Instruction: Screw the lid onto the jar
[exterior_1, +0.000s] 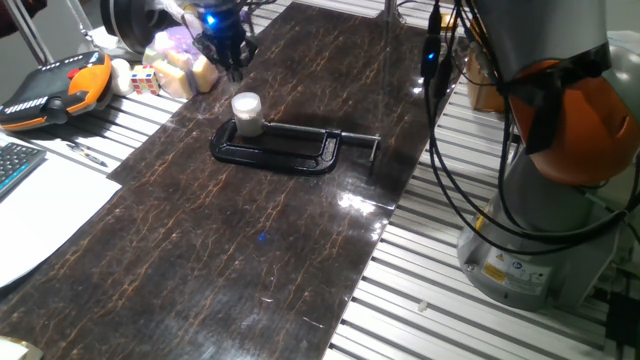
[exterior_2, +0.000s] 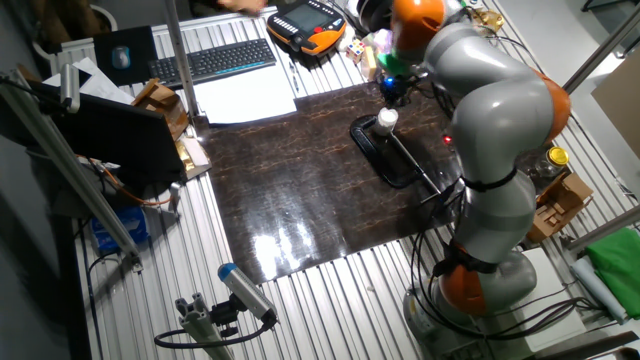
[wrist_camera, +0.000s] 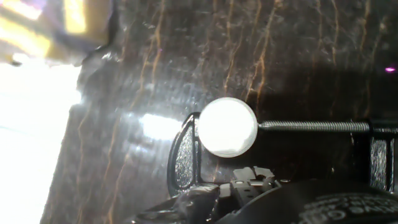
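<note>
The small whitish jar (exterior_1: 247, 120) stands upright in the jaw of a black C-clamp (exterior_1: 300, 150) on the dark marbled board. The round grey-white lid (exterior_1: 245, 102) sits on top of the jar; from above in the hand view it is a bright disc (wrist_camera: 227, 127) at the end of the clamp's screw (wrist_camera: 314, 126). My gripper (exterior_1: 236, 68) hangs above and slightly behind the jar, clear of the lid and holding nothing. Its fingers are almost shut. The jar (exterior_2: 386, 120) also shows in the other fixed view, below the gripper (exterior_2: 396, 92).
Foam blocks, a Rubik's cube and soft toys (exterior_1: 180, 65) lie at the board's far left corner. An orange teach pendant (exterior_1: 55, 90), papers and a keyboard (exterior_2: 215, 60) sit to the left. The robot's base (exterior_1: 540, 200) and cables stand on the right.
</note>
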